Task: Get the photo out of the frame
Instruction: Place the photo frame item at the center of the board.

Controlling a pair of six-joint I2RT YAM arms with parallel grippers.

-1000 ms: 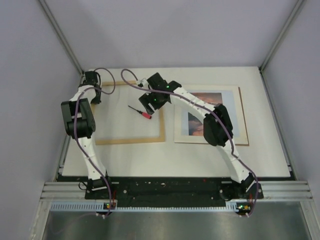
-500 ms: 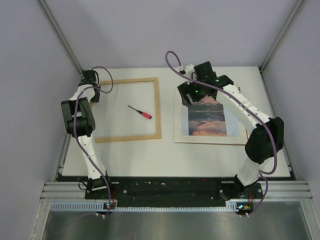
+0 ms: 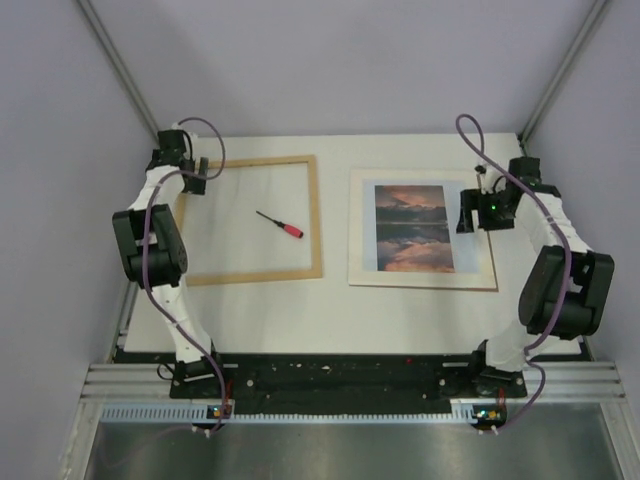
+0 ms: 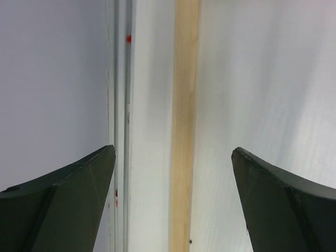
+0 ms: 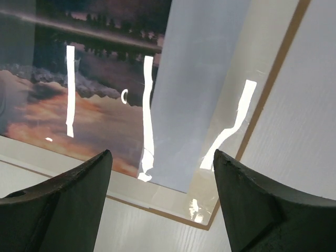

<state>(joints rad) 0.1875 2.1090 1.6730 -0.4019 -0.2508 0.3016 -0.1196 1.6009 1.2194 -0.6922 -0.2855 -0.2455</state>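
1. Right arm had swung in the last second from above the frame (image 3: 318,215), across the photo (image 3: 414,228), out to the photo's right edge. Meanwhile the left fingers (image 4: 63,194) had sprung apart.
2. Left fingers stood wide open and held nothing. The frame's left rail ran straight under the gap between them, probably because they had been steadying it and had let go.
3. Right fingers (image 5: 262,205) were also parted and empty. The photo's glossy corner lay below them and to their left, and the brown board (image 5: 278,68) edged out beneath it.
4. The photo lay flat on that board on the bench (image 3: 400,320), well apart from the empty frame, so the removal looked done.
5. A screwdriver (image 3: 280,224) lay inside the frame, between the two sets of fingers and touched by neither.
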